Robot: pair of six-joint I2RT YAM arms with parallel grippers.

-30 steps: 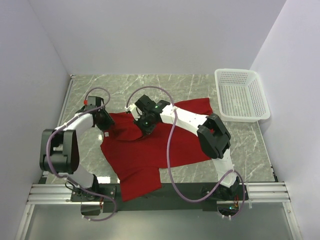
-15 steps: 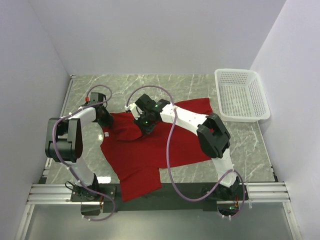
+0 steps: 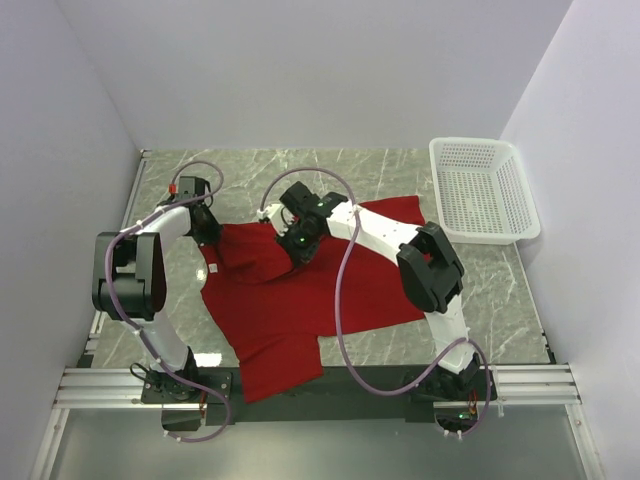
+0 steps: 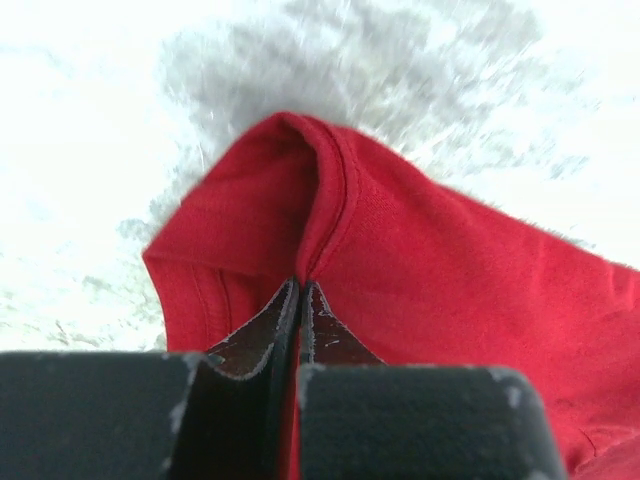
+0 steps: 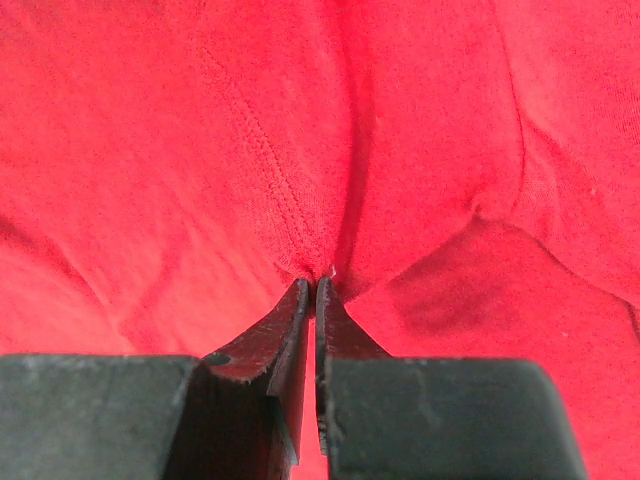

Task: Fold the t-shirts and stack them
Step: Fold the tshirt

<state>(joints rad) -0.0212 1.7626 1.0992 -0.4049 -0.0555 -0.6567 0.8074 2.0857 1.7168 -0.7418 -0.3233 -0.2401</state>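
A deep red t-shirt lies spread over the marble table, one part hanging over the near edge. My left gripper is shut on a fold at the shirt's far left edge; in the left wrist view the cloth rises in a ridge from between the closed fingertips. My right gripper is shut on a pinch of cloth near the shirt's upper middle; in the right wrist view the cloth puckers at a seam above the closed fingertips.
A white mesh plastic basket stands at the far right against the wall. White walls close in the table on the left, back and right. The metal rail with the arm bases runs along the near edge.
My left gripper has moved a little toward the far side, drawing the shirt's left edge with it. My right gripper has shifted slightly right and away with its pinch of cloth.
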